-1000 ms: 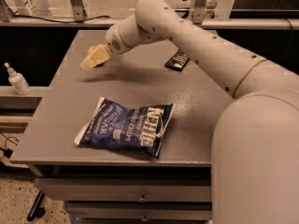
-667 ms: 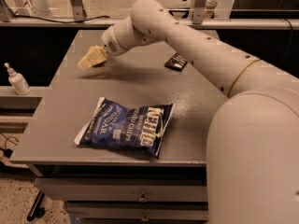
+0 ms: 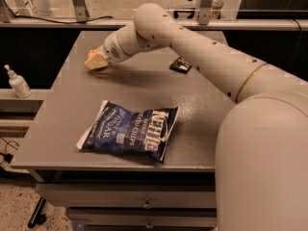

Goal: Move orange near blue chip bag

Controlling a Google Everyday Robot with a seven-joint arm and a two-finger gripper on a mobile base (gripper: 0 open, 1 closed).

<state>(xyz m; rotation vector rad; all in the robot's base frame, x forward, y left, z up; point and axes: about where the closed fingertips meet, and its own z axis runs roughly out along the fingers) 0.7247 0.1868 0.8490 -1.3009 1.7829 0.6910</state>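
Note:
The blue chip bag [image 3: 129, 133] lies flat near the front of the grey table [image 3: 57, 105], with its white "Kettle" lettering facing up. My gripper [image 3: 95, 61] is low over the far left part of the table, well behind the bag and to its left. The arm reaches to it from the right, across the table. The orange shows only in part; it is mostly hidden by the gripper.
A small black wrapped bar [image 3: 181, 65] lies at the back right of the table, under the arm. A white pump bottle [image 3: 18, 82] stands on a lower shelf to the left. Drawers sit below the table's front edge.
The arm has shifted slightly to the left. The gripper stays at nearly the same spot over the far left of the table. The bag and the bar have not moved.

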